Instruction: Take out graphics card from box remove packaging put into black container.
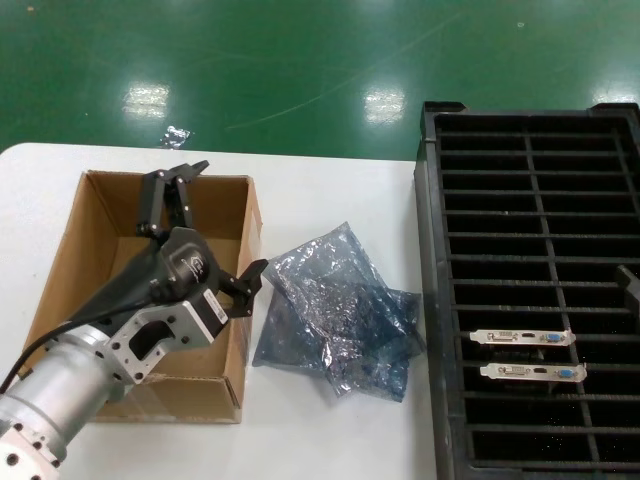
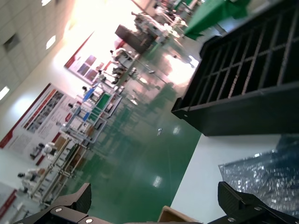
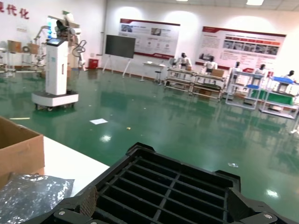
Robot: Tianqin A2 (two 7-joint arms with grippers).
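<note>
The brown cardboard box [image 1: 100, 215] stands at the left of the white table; no card shows inside it. My left gripper [image 1: 224, 222] hovers over the box's right wall, open wide and empty; it also shows in the left wrist view [image 2: 156, 207], above a box corner [image 2: 180, 216]. A crumpled silvery-grey bag [image 1: 318, 285] lies on a darker blue-grey bag [image 1: 388, 335] between box and black slotted tray [image 1: 430, 300]. Two graphics cards stand in tray slots, showing their silver brackets [image 1: 520, 337] [image 1: 531, 373]. My right gripper [image 3: 163, 209] is open and empty above the tray [image 3: 177, 179].
The tray fills the table's right side, with most slots unfilled. The right gripper only peeks in at the head view's right edge [image 1: 630, 282]. The green floor lies beyond the table's far edge. In the right wrist view the box [image 3: 18, 149] and a bag [image 3: 32, 193] show beside the tray.
</note>
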